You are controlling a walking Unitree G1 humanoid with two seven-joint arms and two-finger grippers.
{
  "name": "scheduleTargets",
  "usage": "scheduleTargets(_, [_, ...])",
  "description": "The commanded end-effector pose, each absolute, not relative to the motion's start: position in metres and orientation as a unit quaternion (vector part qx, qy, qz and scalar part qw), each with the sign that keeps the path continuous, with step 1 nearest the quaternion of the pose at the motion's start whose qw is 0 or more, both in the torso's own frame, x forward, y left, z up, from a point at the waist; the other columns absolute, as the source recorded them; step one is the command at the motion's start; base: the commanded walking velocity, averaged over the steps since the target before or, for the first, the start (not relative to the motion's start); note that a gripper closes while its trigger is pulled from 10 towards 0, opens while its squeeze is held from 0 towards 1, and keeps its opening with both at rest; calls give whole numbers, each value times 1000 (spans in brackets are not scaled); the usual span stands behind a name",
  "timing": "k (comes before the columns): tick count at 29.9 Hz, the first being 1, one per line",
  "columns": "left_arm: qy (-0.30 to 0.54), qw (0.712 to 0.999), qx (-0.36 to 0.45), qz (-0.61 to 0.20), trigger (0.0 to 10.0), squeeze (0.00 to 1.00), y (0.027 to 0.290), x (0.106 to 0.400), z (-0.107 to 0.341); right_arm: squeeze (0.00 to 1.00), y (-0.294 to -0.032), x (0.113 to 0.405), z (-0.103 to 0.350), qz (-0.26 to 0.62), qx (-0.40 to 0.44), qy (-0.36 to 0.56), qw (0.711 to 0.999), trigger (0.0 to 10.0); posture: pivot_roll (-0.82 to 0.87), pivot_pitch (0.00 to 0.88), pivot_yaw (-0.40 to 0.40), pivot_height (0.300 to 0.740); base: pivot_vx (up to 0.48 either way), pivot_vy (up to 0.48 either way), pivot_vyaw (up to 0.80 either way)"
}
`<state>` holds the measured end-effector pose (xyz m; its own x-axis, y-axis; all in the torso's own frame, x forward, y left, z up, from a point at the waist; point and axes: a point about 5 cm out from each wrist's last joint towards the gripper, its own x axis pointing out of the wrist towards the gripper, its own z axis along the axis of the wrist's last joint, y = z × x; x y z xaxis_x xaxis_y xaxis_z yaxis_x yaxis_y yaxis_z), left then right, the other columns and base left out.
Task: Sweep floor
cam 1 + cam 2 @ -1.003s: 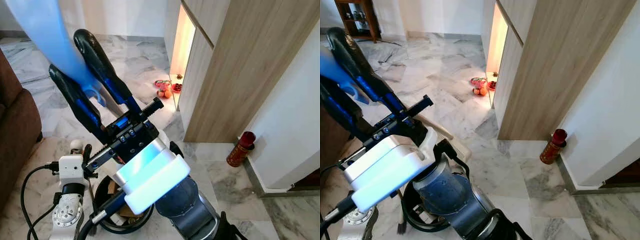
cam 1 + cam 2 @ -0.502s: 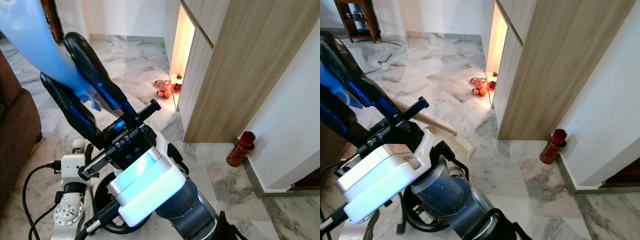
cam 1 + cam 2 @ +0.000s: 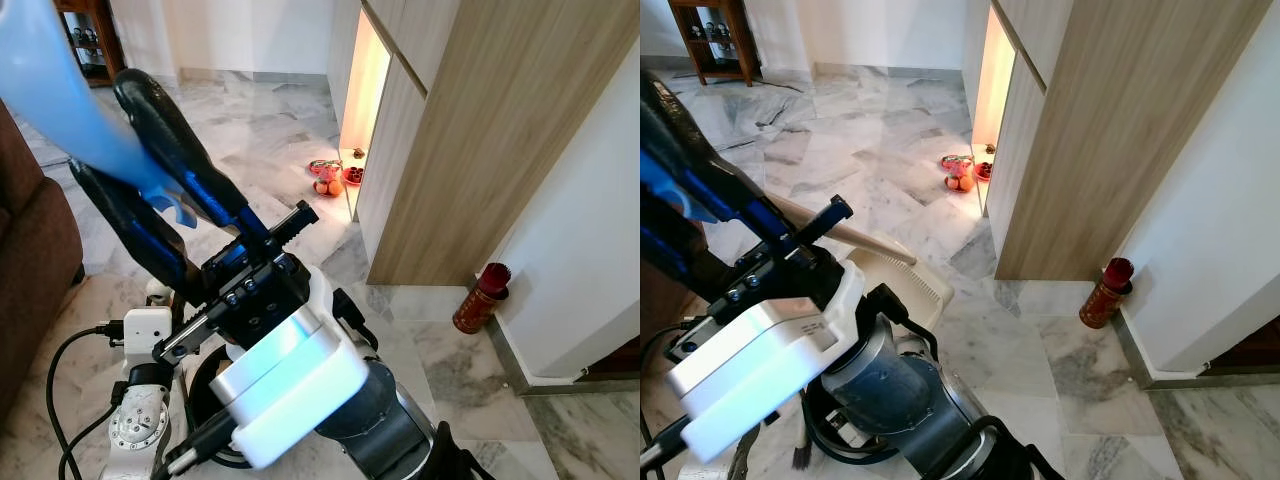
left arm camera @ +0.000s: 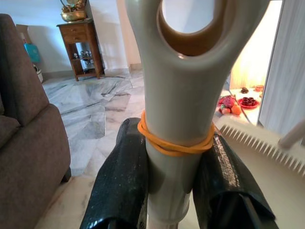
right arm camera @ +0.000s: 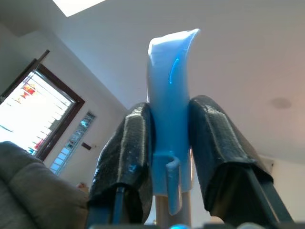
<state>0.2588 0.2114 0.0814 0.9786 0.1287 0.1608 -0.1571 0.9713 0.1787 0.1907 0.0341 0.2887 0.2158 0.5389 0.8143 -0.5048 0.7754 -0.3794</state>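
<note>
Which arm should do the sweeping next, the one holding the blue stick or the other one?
Probably the left. The right claw is shut on the blue dustpan handle. The left claw grips the beige broom handle, so it is better suited to sweeping.

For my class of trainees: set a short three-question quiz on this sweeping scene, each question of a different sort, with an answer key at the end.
1. True or false: the right gripper is shut on the blue handle.
2. Multiple choice: what is wound around the beige handle between the fingers of the left gripper? A) an orange rubber band B) black tape C) a green cord
3. Fill in: the red canister stands on the marble floor by the white ____, next to the wooden cabinet.

Key: 1 true; 2 A; 3 wall.
</note>
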Motion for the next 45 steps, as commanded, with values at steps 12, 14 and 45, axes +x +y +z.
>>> scheduleTargets(12, [-91, 990, 85, 60, 10000, 0, 202, 260, 83, 0, -46, 270, 312, 132, 87, -466, 870, 10000, 32, 59, -90, 740, 0, 0, 0])
scheduleTargets(14, [-92, 990, 85, 61, 10000, 0, 202, 259, 84, 0, -52, 274, 313, 125, 82, -466, 872, 10000, 32, 59, -90, 740, 0, 0, 0])
scheduleTargets(45, [-61, 995, 69, 39, 10000, 0, 194, 239, 68, 0, -123, 356, 194, -45, -167, -238, 956, 10000, 28, 61, -131, 740, 0, 0, 0])
